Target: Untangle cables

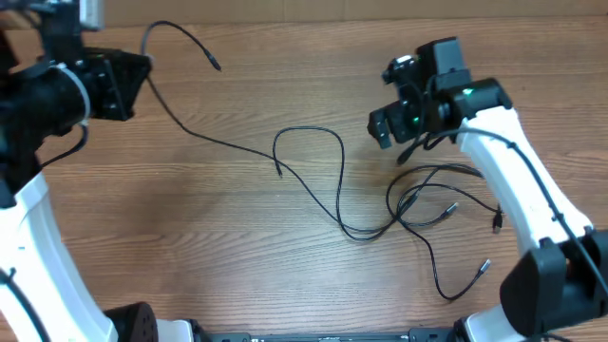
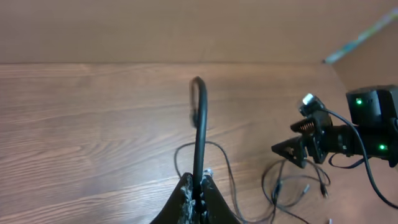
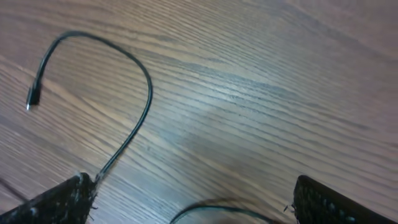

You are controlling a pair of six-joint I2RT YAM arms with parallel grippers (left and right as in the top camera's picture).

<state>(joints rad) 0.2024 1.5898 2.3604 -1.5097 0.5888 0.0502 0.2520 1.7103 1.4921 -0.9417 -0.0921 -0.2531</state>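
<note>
Several thin black cables (image 1: 339,180) lie on the wooden table. One long strand (image 1: 204,138) runs from my left gripper (image 1: 141,78) into a loop at the centre, then joins a loose tangle (image 1: 418,199) at the right. Its free plug end (image 1: 217,66) arcs out to the right of the left gripper. In the left wrist view my left gripper (image 2: 199,191) is shut on this cable (image 2: 199,124). My right gripper (image 1: 388,133) is just above the tangle. In the right wrist view it (image 3: 191,184) is open and empty, with a curved strand (image 3: 140,68) on the table below its left finger.
Loose plug ends (image 1: 484,267) of the tangle lie near the right arm's base (image 1: 556,285). The right arm (image 2: 357,134) shows at the right of the left wrist view, over the tangle (image 2: 292,186). The table's far edge (image 1: 313,21) runs along the top.
</note>
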